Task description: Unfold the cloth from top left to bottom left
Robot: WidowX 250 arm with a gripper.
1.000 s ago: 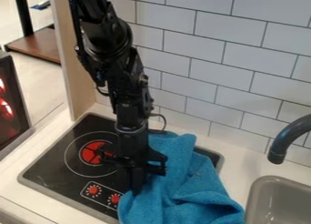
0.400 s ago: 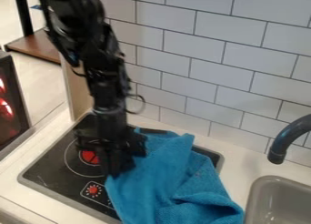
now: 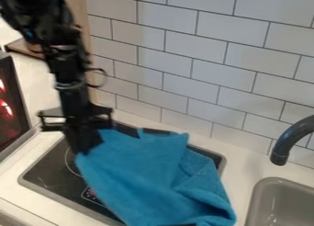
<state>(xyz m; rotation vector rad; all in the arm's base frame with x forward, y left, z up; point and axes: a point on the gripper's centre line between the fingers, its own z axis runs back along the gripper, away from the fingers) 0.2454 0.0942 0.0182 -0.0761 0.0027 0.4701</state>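
One black two-finger gripper (image 3: 81,149) is pinching the blue cloth (image 3: 144,172) by its upper-left part — left of frame centre — over the cooktop (image 3: 47,170).

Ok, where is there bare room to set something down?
Bare counter shows between the cloth and the sink. The stove is bare near its left corner in the picture. It is crowded where the gripper meets the cloth.

The cloth (image 3: 141,174) looks matt and fuzzy, the stovetop (image 3: 47,170) glossy, the tiles (image 3: 230,57) smooth.
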